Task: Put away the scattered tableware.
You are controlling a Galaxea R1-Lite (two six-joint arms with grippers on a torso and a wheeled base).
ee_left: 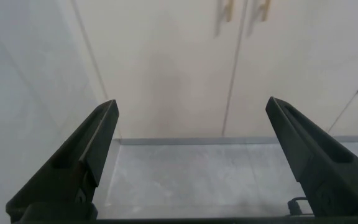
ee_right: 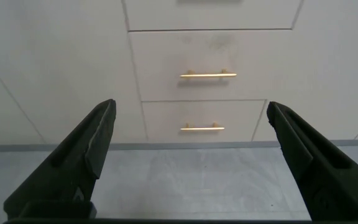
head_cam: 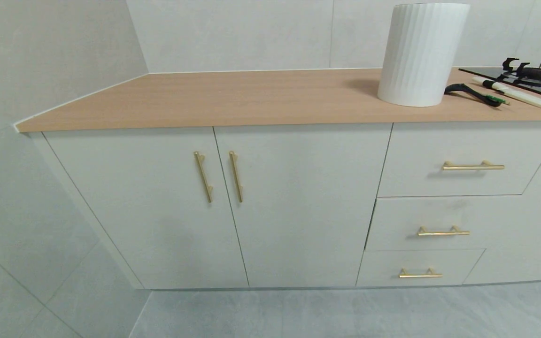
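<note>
On the wooden countertop point(head_cam: 233, 96) at the right lie a black-handled utensil with a green tip point(head_cam: 475, 93) and a long white-bladed knife point(head_cam: 517, 93). A tall white ribbed container point(head_cam: 421, 54) stands just left of them. My left gripper point(ee_left: 191, 112) hangs open low in front of the double cabinet doors point(ee_left: 185, 68), holding nothing. My right gripper point(ee_right: 191, 115) is open too, facing the lower drawers point(ee_right: 210, 62) near the floor, and nothing sits between its fingers.
A black gas hob point(head_cam: 533, 75) sits at the counter's far right. Below are two cabinet doors with gold handles point(head_cam: 219, 176) and three stacked drawers with gold handles point(head_cam: 472, 165). A tiled wall closes the left side. Grey floor point(head_cam: 345, 312) lies before the cabinet.
</note>
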